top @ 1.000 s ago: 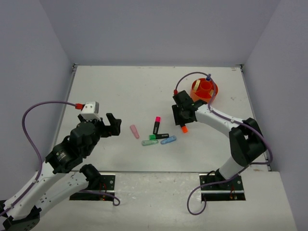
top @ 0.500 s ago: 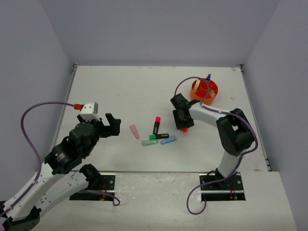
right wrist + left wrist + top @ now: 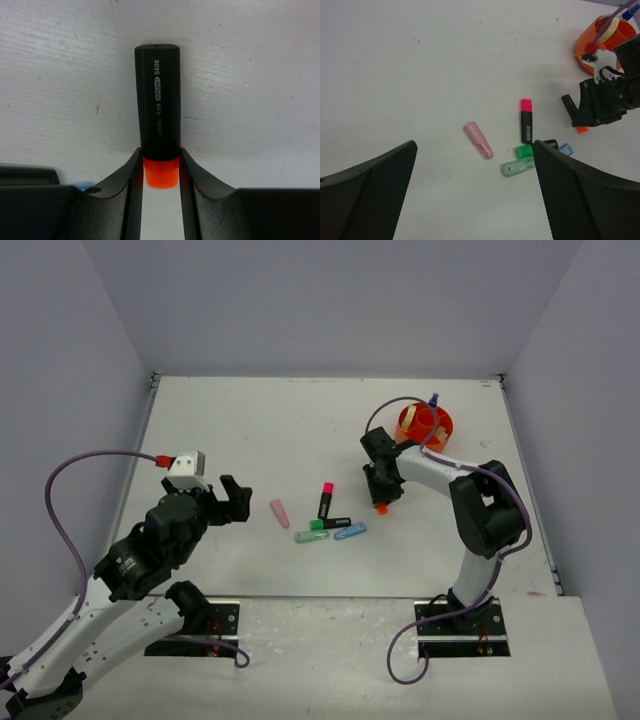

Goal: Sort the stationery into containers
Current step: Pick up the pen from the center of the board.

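My right gripper [image 3: 384,492] [image 3: 160,153] is shut on the orange-capped black highlighter [image 3: 157,100], low over the table, left of the round orange tub [image 3: 424,424]. A blue highlighter [image 3: 433,400] sticks out of the tub. My left gripper [image 3: 236,498] [image 3: 474,167] is open and empty, left of the loose pieces. These are a pale pink highlighter [image 3: 479,140], a pink highlighter [image 3: 526,125], a green highlighter [image 3: 523,151], a pale green highlighter [image 3: 517,167] and a blue highlighter [image 3: 565,149].
Grey walls enclose the white table on the left, back and right. The right arm's elbow [image 3: 487,508] stands right of the loose pieces. The tub [image 3: 600,37] sits near the back right.
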